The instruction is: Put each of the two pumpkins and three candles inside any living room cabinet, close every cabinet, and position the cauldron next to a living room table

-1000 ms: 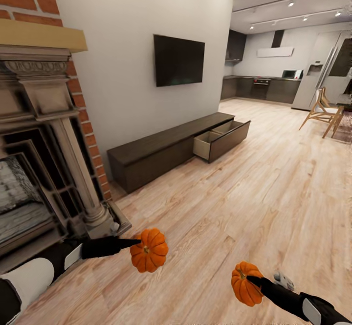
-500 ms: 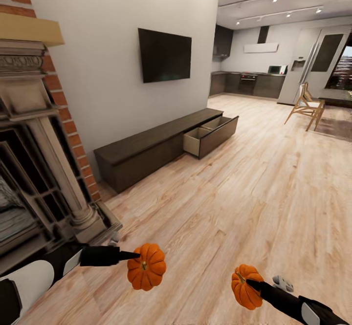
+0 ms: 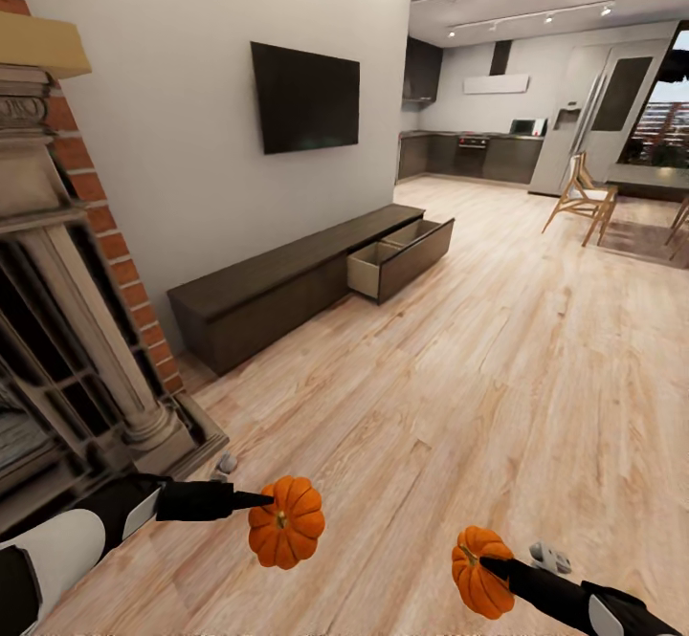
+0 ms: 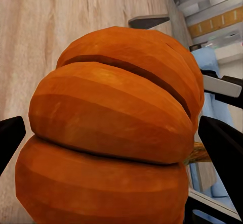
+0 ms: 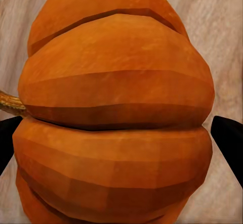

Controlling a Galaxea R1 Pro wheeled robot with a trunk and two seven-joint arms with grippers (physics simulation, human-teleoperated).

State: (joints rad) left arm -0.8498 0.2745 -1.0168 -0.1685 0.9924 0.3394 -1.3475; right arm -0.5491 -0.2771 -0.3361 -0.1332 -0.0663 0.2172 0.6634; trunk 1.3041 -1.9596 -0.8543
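pumpkins ride above the wood floor (image 3: 498,349), one clamped in the left end effector (image 3: 268,499), the left pumpkin (image 3: 286,522), and one clamped in the right end effector (image 3: 488,564), the right pumpkin (image 3: 481,571). cabinet (image 3: 287,282) stands along the wall ahead, one drawer (image 3: 402,258) pulled open.

A black flat-screen television (image 3: 305,97) hangs on the plain pale-grey wall (image 3: 172,139). At the near left stands a carved grey-brown stone fireplace surround (image 3: 67,330) backed by red brick (image 3: 105,234), with a pale wooden mantel shelf (image 3: 38,43) above. Light wood-plank flooring (image 3: 498,349) runs back to a dark kitchen counter (image 3: 469,156) with a pale extractor hood (image 3: 495,84). A light wooden chair (image 3: 580,198) stands at the far right.
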